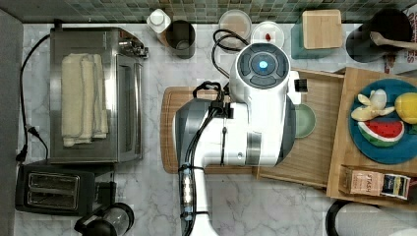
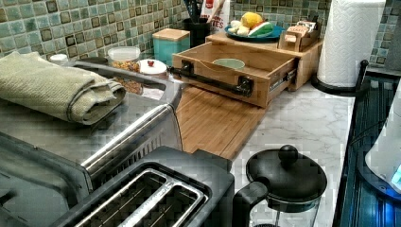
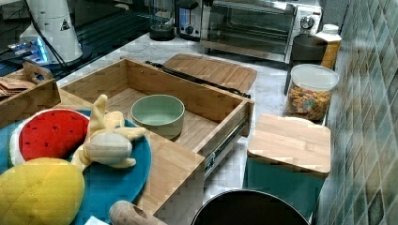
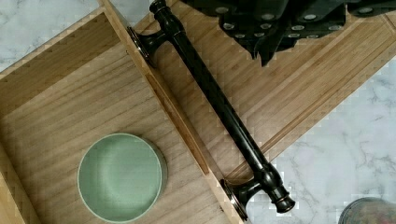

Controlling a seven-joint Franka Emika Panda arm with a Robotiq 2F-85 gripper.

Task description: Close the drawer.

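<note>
Drawer (image 3: 141,101) is pulled well out of its wooden cabinet (image 2: 309,56), runners exposed on the side; in the top view it sits at right-centre, its front overhanging the cutting board (image 1: 169,128). Pale green bowl (image 4: 120,176) sits on the drawer floor, apart from the walls. Black bar handle (image 4: 219,105) runs along the outside of the front panel on two brackets. Gripper (image 4: 268,44) is seen in the wrist view as dark finger parts above the cutting board, just on the handle's outer side, not touching handle or panel; it holds nothing, and how far the fingers are spread cannot be told. Arm body hangs over the drawer's left part in the top view. Judgement: task not started, this is the approach for the push. To do it well: bring the fingers low onto the handle's middle or the front panel behind it, push straight along the runners toward the cabinet, centred so the drawer doesn't rack; keep it slow near the end so the bowl doesn't slide. No grasp needed. On the cabinet top sits a blue plate (image 3: 117,180) with toy fruit, plus a tea-bag box (image 1: 376,182); further out, toaster oven (image 1: 93,93) with a folded towel at the top view's left.
</note>
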